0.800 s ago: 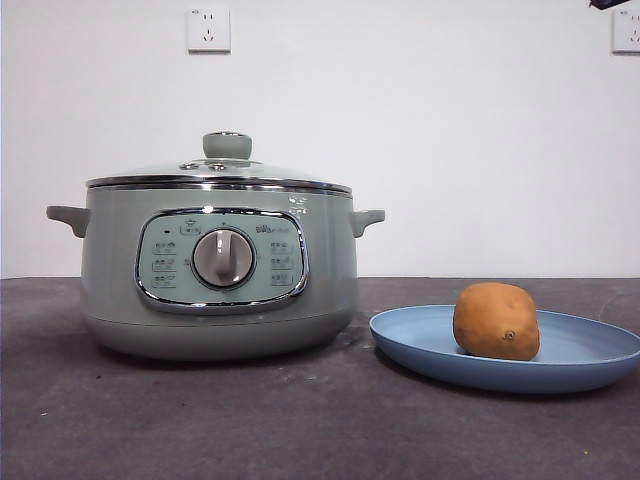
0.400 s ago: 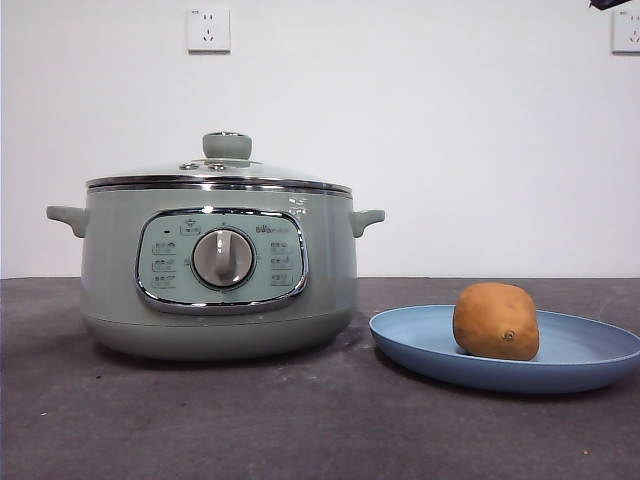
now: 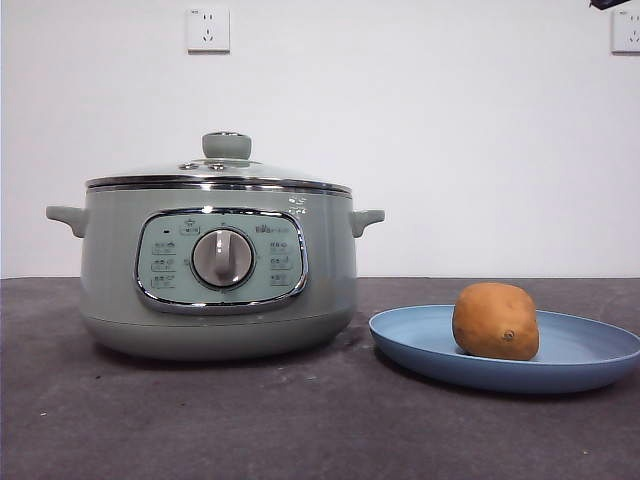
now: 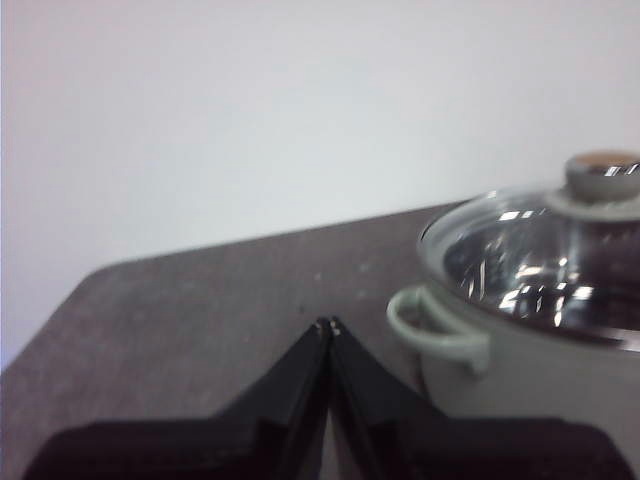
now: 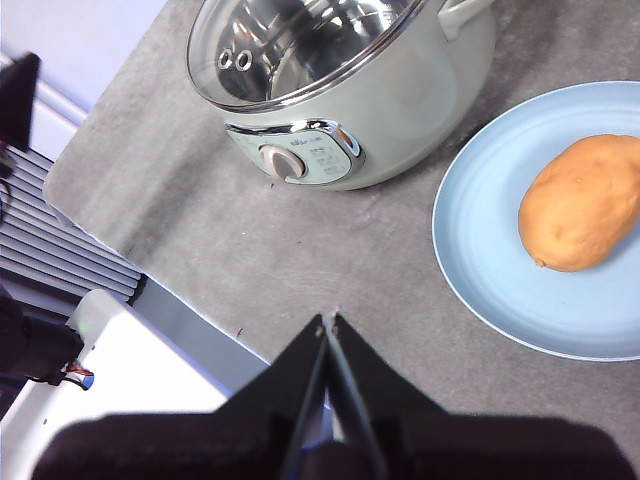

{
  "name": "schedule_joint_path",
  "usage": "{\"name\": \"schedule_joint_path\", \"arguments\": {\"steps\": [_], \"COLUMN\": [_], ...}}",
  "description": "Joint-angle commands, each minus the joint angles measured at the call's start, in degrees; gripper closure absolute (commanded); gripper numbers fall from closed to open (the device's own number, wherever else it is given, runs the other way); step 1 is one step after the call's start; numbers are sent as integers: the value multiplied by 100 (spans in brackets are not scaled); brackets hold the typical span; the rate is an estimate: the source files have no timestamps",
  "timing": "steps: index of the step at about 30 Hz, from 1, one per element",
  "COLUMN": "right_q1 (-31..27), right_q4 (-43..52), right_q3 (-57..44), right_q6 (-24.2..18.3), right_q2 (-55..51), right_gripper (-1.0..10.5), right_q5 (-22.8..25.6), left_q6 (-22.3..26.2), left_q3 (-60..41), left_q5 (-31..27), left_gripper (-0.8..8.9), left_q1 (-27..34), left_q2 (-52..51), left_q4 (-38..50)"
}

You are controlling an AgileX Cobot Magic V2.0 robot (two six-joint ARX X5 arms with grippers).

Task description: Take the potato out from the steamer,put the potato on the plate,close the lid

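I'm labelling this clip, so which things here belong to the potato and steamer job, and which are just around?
Job things: potato lying on the plate; steamer with its lid on; left gripper and right gripper, both shut and empty.

Just around: two wall sockets, table.

- My left gripper (image 4: 329, 325) has its two black jaws pressed together, holding nothing.
- My right gripper (image 5: 328, 318) is likewise closed tip to tip, empty.
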Motion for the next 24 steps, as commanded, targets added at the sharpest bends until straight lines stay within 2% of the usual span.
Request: {"name": "schedule_joint_path", "arguments": {"steps": [1,10,24], "right_q1": [9,9,9], "right_q4": [20,22,7], "right_q3": [-33,-33,-33], "right_q6": [26,26,26], "right_q2": [-11,-11,-11], "right_gripper": [946,946,946], "right_q5": [4,4,4], "left_q6": [-184,-249,-254], "left_q3": [-304,-848,-863], "left_q5": [-98,-111,-232], "left_gripper": [817,817,817], "left_q1": [20,20,17], "left_q2": [-210,-693,-931], "left_q4": [66,-59,-1182]}}
